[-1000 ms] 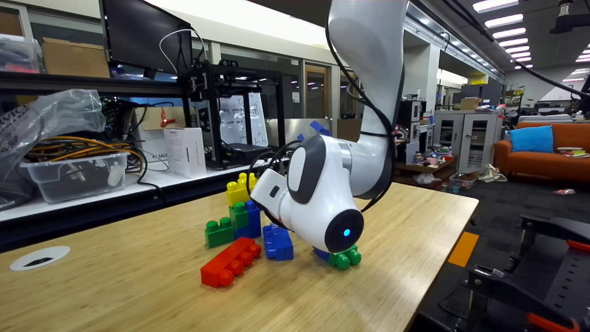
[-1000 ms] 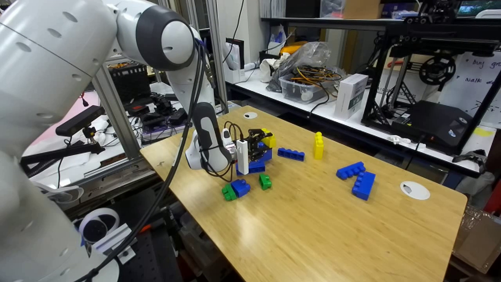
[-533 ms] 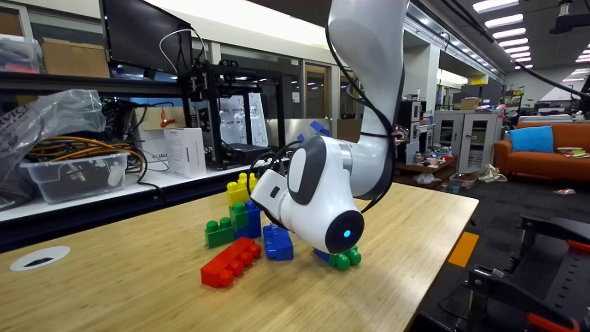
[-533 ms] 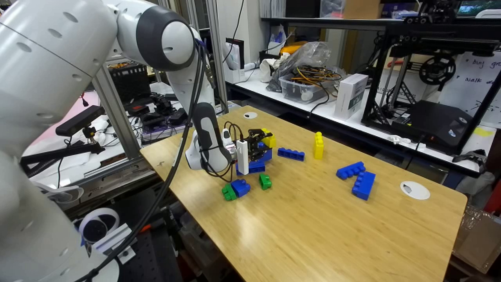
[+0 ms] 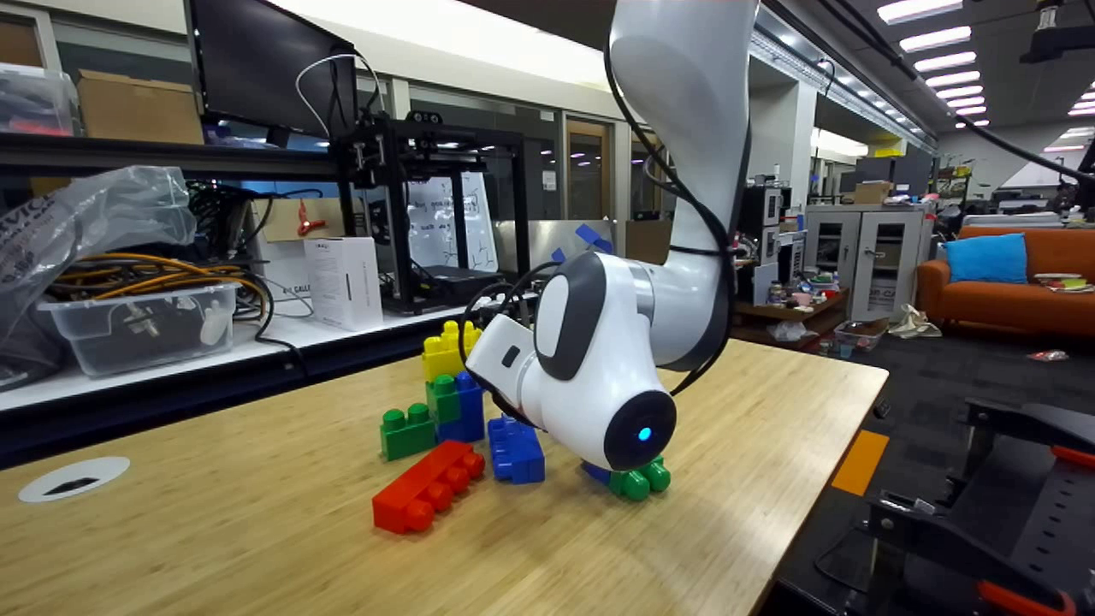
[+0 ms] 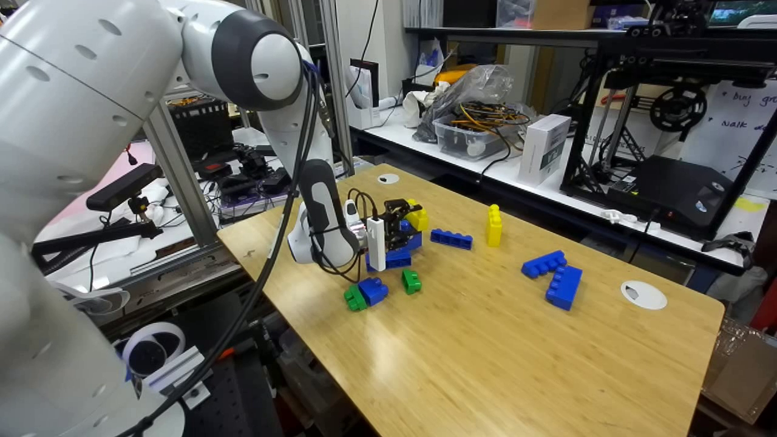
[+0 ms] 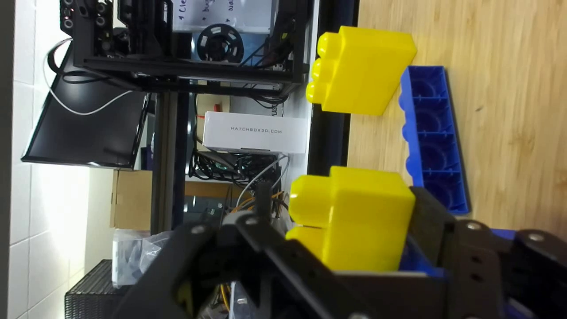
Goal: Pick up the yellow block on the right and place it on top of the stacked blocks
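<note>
The yellow block [image 7: 367,217] sits between my gripper's fingers in the wrist view, studs toward the left of the picture. My gripper [image 6: 416,220] looks open around it. One finger [image 7: 264,199] stands apart from the studs; the other finger [image 7: 427,221] lies close along the opposite face, and I cannot tell if it touches. In an exterior view the yellow block [image 5: 443,352] shows atop the stacked blocks, whose green [image 5: 442,400] and blue [image 5: 468,412] bricks are below. Another exterior view shows the yellow block [image 6: 420,220] above blue [image 6: 414,241]. The hand hides the fingers in an exterior view.
Another yellow brick [image 6: 495,227] stands upright beside a blue brick [image 6: 451,239]. Close to the tower lie a green brick [image 5: 407,434], a long red brick [image 5: 411,498] and a blue brick [image 5: 517,458]. A low blue-and-green pair [image 6: 367,292] lies near the table edge.
My gripper's fingers have spread apart slightly, and some blue now shows between them. The yellow block has shifted very slightly in an exterior view. The arm is nearly still.
</note>
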Motion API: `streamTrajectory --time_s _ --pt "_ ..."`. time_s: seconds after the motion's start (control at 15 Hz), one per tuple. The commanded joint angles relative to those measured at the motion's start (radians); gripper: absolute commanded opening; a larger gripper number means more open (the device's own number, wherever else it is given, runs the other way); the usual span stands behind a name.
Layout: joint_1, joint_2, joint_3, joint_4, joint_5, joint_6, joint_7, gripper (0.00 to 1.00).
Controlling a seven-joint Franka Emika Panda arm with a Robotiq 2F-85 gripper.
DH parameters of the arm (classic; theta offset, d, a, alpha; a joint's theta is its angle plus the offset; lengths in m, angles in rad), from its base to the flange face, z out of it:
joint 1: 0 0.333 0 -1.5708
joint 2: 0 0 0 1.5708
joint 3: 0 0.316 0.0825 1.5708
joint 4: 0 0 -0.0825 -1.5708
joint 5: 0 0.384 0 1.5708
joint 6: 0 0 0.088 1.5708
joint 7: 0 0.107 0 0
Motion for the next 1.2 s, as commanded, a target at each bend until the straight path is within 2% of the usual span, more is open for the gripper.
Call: streamTrajectory --time_s 0.0,0.2,0.27,0.6,0.73,1.13 --pt "-0.025 0.008 0.015 -0.001 -0.025 -0.013 -0.004 1.0" --pt "-0.028 -0.004 0.014 -0.007 -0.037 0.026 -0.021 1.0" --pt "0.032 -0.023 -0.037 -0.008 -0.005 0.072 -0.002 1.0" --pt "0.061 -0.061 -0.068 -0.007 -0.006 0.255 -0.022 1.0" --pt "0.069 -0.082 -0.078 -0.01 -0.006 0.288 -0.031 1.0" --pt "0.057 -0.127 -0.081 -0.035 -0.006 0.291 -0.057 1.0"
